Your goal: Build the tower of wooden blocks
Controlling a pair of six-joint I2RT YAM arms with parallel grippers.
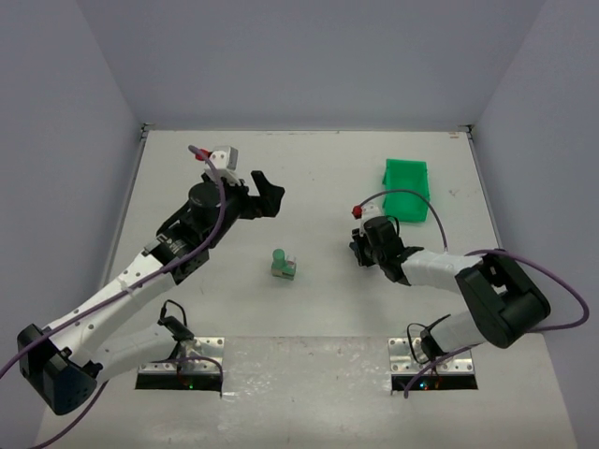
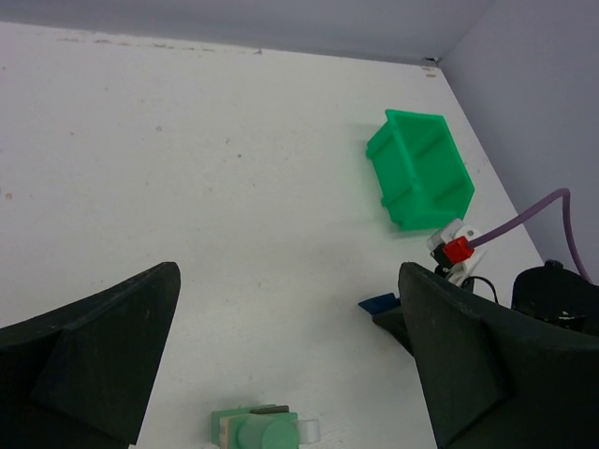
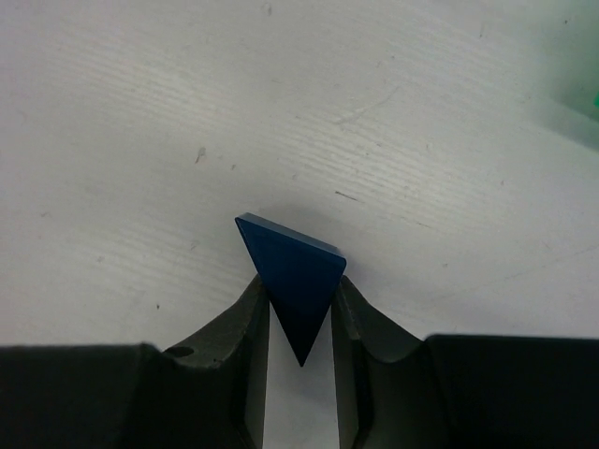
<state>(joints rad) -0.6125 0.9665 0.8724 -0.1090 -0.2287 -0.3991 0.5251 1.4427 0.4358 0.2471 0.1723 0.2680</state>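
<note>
The small stack of wood blocks (image 1: 283, 266) stands mid-table: a light green cylinder over a green and tan block, also low in the left wrist view (image 2: 257, 430). A dark blue triangular wedge (image 3: 295, 267) lies on the white table, and my right gripper (image 3: 299, 285) is shut on it, one finger pressing each slanted side. From the left wrist the wedge (image 2: 379, 303) peeks out beside that gripper. In the top view my right gripper (image 1: 361, 251) covers the wedge. My left gripper (image 1: 267, 196) hovers open behind and left of the stack, holding nothing (image 2: 288, 281).
A bright green plastic bin (image 1: 405, 190) sits at the back right, just behind the right gripper (image 2: 421, 168). Purple cables loop off both arms. Grey walls close in the table on three sides.
</note>
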